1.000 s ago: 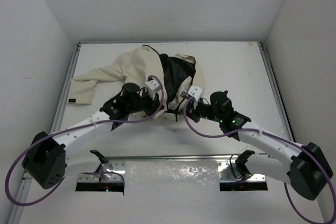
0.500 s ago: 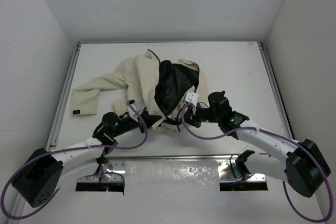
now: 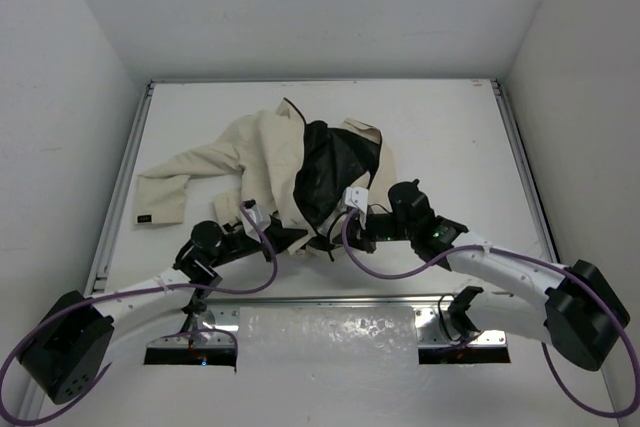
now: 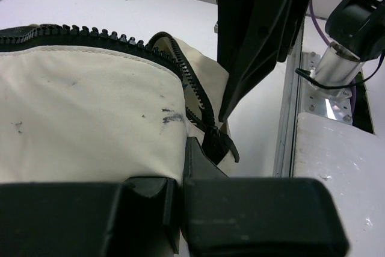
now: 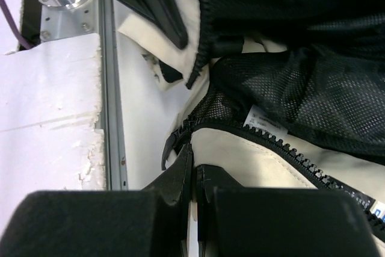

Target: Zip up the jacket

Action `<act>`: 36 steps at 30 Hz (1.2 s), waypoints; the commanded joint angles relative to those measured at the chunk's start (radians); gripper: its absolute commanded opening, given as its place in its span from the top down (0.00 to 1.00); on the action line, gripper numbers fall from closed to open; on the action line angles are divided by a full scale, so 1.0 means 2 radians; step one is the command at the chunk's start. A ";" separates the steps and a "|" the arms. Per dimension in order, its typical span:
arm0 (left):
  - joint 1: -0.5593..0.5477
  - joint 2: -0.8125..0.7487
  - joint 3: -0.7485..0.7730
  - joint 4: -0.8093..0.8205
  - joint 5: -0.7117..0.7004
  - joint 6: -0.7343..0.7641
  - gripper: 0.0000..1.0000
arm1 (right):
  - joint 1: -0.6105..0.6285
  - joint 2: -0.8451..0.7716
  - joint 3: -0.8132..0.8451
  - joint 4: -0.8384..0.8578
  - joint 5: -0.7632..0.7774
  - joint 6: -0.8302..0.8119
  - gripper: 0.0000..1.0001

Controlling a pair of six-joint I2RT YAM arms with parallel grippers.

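The cream jacket [image 3: 262,152] lies crumpled and open mid-table, its black lining [image 3: 335,162] showing. My left gripper [image 3: 292,237] is shut on the jacket's near hem. In the left wrist view the gripper [image 4: 183,162] pinches the cream fabric [image 4: 90,106] just beside the dark zipper teeth [image 4: 180,70] and a black zipper end piece [image 4: 219,145]. My right gripper [image 3: 326,243] is close beside it, shut on the other front edge. In the right wrist view it [image 5: 194,170] clamps the cream hem [image 5: 264,161] below the zipper slider [image 5: 174,139] and the mesh lining [image 5: 301,88].
A metal rail [image 3: 330,299] and a white foam pad [image 3: 330,332] run along the near table edge, a little nearer than both grippers. Side rails [image 3: 118,187] and white walls border the table. One sleeve [image 3: 165,182] stretches out to the left.
Both grippers have drawn the jacket's hem toward the near edge. The left arm pulled back a short way, and the right gripper shifted toward the near edge too.
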 commanded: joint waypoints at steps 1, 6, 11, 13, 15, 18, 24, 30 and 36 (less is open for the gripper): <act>-0.010 -0.006 0.002 0.019 0.018 0.011 1.00 | 0.008 -0.007 -0.005 0.039 0.000 0.000 1.00; -0.021 -0.009 -0.012 0.025 0.020 0.039 1.00 | 0.009 -0.008 -0.005 0.052 -0.013 0.000 1.00; -0.024 -0.012 -0.013 0.023 0.017 0.044 1.00 | 0.014 0.015 0.005 0.052 -0.016 0.002 1.00; -0.026 -0.011 -0.014 0.022 0.009 0.049 1.00 | 0.016 0.016 0.005 0.054 -0.018 0.002 1.00; -0.027 -0.011 -0.015 0.022 0.000 0.049 1.00 | 0.017 0.013 0.005 0.051 -0.016 0.000 1.00; -0.029 -0.011 -0.014 0.021 -0.009 0.047 1.00 | 0.019 0.012 0.006 0.045 -0.010 -0.001 1.00; -0.044 -0.008 -0.012 0.010 -0.024 0.056 1.00 | 0.024 0.010 0.008 0.046 -0.007 -0.001 1.00; -0.049 -0.003 -0.009 -0.001 -0.028 0.063 1.00 | 0.026 0.004 0.004 0.048 -0.003 -0.001 1.00; -0.053 -0.004 -0.009 -0.001 -0.031 0.062 1.00 | 0.026 -0.008 -0.001 0.047 0.003 -0.003 1.00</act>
